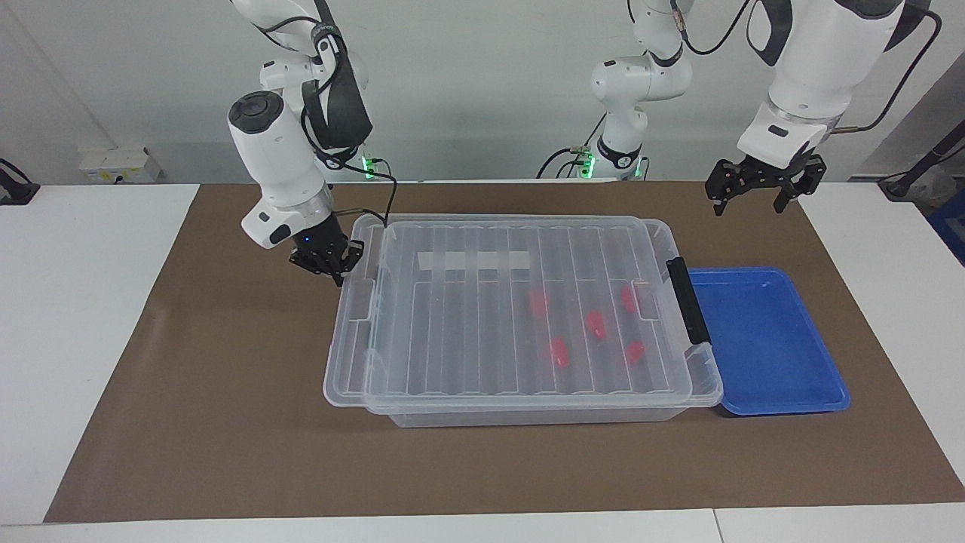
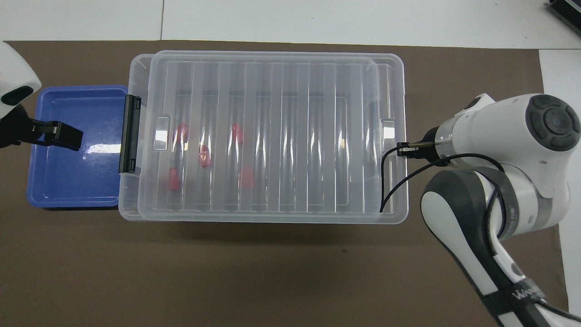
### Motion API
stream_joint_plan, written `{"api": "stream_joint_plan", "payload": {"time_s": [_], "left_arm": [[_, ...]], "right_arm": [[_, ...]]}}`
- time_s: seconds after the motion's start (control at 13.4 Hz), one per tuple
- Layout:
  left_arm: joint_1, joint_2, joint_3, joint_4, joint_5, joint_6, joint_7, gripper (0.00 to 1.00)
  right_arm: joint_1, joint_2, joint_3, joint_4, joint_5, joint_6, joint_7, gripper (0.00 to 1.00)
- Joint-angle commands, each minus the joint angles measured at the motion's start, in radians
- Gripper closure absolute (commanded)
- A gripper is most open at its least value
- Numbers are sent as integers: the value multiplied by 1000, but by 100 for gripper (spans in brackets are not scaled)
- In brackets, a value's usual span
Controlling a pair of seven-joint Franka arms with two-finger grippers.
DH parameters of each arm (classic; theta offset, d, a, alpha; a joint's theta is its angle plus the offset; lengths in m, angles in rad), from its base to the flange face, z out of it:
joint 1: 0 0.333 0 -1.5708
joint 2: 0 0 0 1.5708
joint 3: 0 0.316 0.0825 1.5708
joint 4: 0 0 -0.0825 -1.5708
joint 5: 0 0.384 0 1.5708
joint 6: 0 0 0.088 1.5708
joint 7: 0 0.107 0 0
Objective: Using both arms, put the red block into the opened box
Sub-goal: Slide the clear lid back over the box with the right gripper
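The clear box (image 1: 701, 377) (image 2: 132, 72) lies across the mat, and its ribbed lid (image 1: 490, 302) (image 2: 272, 136) covers nearly all of it. Several red blocks (image 1: 596, 324) (image 2: 204, 156) show dimly through the lid, on the box floor near the black handle (image 1: 687, 299) (image 2: 129, 134). My right gripper (image 1: 338, 265) (image 2: 401, 150) is shut, with its tips against the lid's end edge toward the right arm's end of the table. Raised over the outer edge of the blue tray, my left gripper (image 1: 754, 197) (image 2: 68, 136) is open and holds nothing.
A shallow blue tray (image 1: 761, 339) (image 2: 72, 181) sits against the box's handle end. It has nothing in it. A brown mat (image 1: 226, 415) covers the table under everything. The lid overhangs the box slightly at the right arm's end.
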Motion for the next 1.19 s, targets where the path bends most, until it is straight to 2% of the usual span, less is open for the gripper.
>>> {"api": "stream_joint_plan", "payload": {"time_s": [0.0, 1.12], "left_arm": [[-15, -12, 5, -11, -12, 12, 1, 0], [-35, -32, 31, -34, -14, 0, 1, 0]], "right_arm": [[25, -28, 2, -27, 30, 1, 18, 100], [38, -26, 6, -25, 30, 9, 2, 100]]}}
